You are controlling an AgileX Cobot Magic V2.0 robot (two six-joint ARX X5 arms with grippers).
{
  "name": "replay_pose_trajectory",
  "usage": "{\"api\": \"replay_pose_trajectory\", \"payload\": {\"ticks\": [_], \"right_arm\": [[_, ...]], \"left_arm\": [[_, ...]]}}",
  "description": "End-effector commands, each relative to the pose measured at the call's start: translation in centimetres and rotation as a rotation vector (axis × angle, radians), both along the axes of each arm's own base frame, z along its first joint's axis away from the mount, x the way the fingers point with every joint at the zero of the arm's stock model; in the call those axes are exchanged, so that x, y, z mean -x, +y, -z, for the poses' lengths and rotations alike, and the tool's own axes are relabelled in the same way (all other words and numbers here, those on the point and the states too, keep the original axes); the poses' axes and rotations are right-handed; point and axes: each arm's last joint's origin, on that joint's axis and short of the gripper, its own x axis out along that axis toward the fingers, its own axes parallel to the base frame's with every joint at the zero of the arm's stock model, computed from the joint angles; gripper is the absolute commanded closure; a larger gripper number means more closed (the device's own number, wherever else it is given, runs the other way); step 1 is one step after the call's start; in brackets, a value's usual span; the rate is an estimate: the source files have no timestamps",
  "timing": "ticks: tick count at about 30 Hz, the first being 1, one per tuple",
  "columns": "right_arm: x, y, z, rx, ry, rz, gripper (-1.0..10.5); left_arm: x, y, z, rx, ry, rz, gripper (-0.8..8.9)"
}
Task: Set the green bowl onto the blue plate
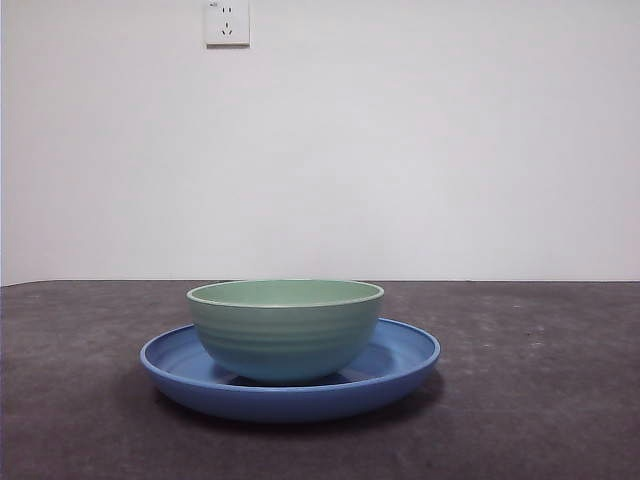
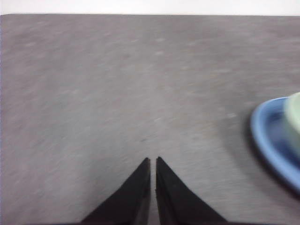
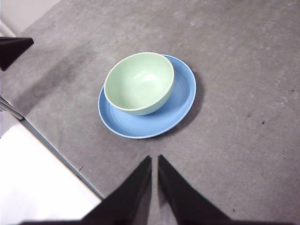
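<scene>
Looking level across the table in the front view, we meet first the near rim of the wide, shallow, glossy blue plate, low in the middle of the frame on the dark grey, rough-textured table top. Standing upright on that plate we see the pale mint-green round ceramic bowl, faintly ridged on its outside and with a lighter rim; it is narrower than the plate, whose rim shows to either side of it. Behind both, the table's far edge meets a plain white wall, and a white wall socket sits at the top of the frame, left of centre. We find no arm in this view.

From the right wrist camera, the right gripper rises at the bottom centre with its two black jaws pressed almost together, holding nothing, apart from the dishes. Beyond it, near the frame's middle, the bowl rests inside the plate, set toward the plate's upper-left side. A black tip shows at the left edge.

From the left wrist camera, the left gripper likewise has its jaws closed on nothing, over bare table; plate and bowl appear blurred at the right edge, well apart from it
</scene>
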Motion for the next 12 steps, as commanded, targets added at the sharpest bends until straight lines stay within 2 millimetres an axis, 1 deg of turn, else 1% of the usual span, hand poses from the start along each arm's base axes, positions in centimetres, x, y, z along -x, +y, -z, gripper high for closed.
{"api": "replay_pose_trajectory", "payload": {"ticks": [1, 10, 12], "right_arm": [[0.0, 0.1, -0.2, -0.004, -0.015, -0.011, 9.3], [0.0, 0.1, -0.2, -0.004, -0.015, -0.011, 9.3], [0.0, 0.1, -0.2, -0.004, -0.016, -0.011, 9.3]], "left_arm": [[-0.1, 0.2, 0.6, -0.013, -0.015, -0.038, 7.94], [-0.2, 0.6, 2.6, -0.028, 0.005, -0.123, 7.94], [-0.2, 0.6, 2.3, -0.027, -0.025, -0.128, 7.94]]}}
